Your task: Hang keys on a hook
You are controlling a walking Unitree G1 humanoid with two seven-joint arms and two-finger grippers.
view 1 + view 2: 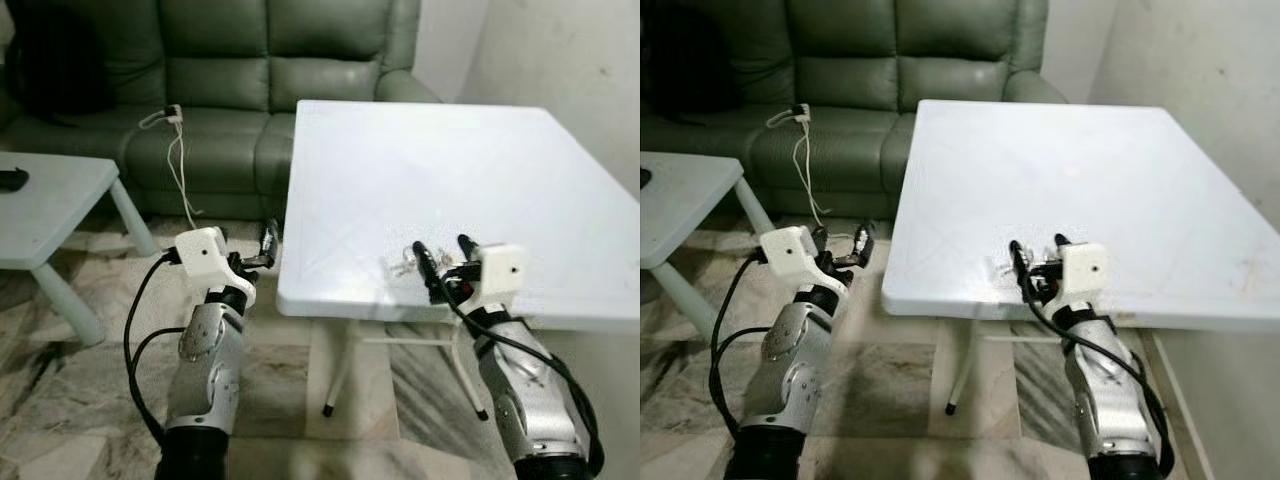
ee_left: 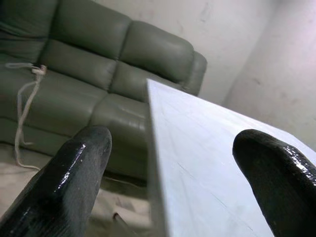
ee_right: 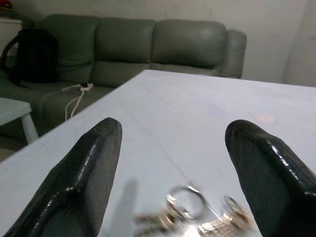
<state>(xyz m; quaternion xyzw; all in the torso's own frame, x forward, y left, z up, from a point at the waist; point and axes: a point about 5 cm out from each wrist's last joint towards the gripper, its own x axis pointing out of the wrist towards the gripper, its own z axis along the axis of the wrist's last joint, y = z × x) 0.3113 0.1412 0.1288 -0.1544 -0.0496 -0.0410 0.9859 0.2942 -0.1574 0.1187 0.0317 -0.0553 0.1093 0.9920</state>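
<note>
A bunch of silver keys [image 1: 403,262] on rings lies on the white table [image 1: 450,170], close to its front edge. My right gripper [image 1: 443,250] is open and hovers low over that edge. The keys [image 3: 192,213] lie just ahead of it, between and below the two black fingers [image 3: 91,168], untouched. My left gripper [image 1: 262,248] is open and empty. It is raised off the table's left edge, over the floor, with the table edge [image 2: 158,163] running between its fingers.
A green sofa [image 1: 250,60] stands behind the table, with a white cable [image 1: 178,150] draped over its seat and a black backpack [image 3: 32,54] on its left end. A low pale side table [image 1: 50,200] stands at left. A wall runs along the right. The floor is marble-patterned.
</note>
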